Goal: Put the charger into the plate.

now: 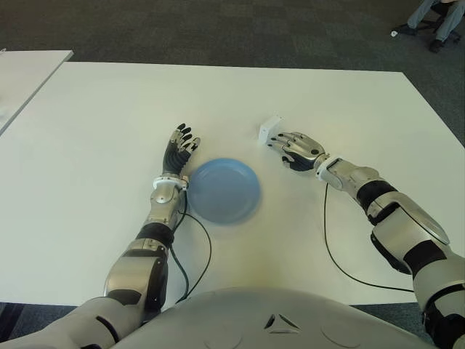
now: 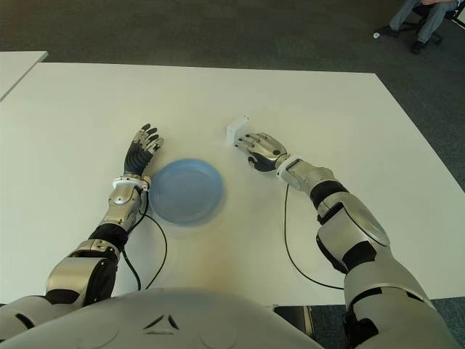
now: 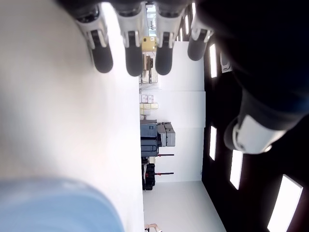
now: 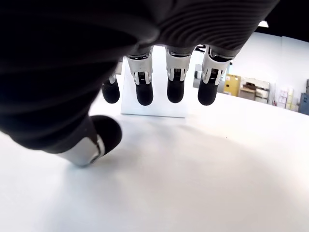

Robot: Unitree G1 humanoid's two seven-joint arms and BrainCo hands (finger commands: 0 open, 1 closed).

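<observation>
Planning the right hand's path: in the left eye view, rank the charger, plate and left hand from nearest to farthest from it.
1. The charger, at the right hand's fingertips.
2. The plate, toward the robot's left.
3. The left hand, open, beyond the plate's far-left rim.

On the broad white rectangular table (image 1: 109,109), the small white cube-shaped charger (image 1: 270,131) stands just beyond the right hand's (image 1: 296,149) fingertips (image 4: 144,93). The round blue plastic plate (image 1: 222,190) lies beside the left hand (image 1: 179,151), nearer than its fingertips (image 1: 187,138).
</observation>
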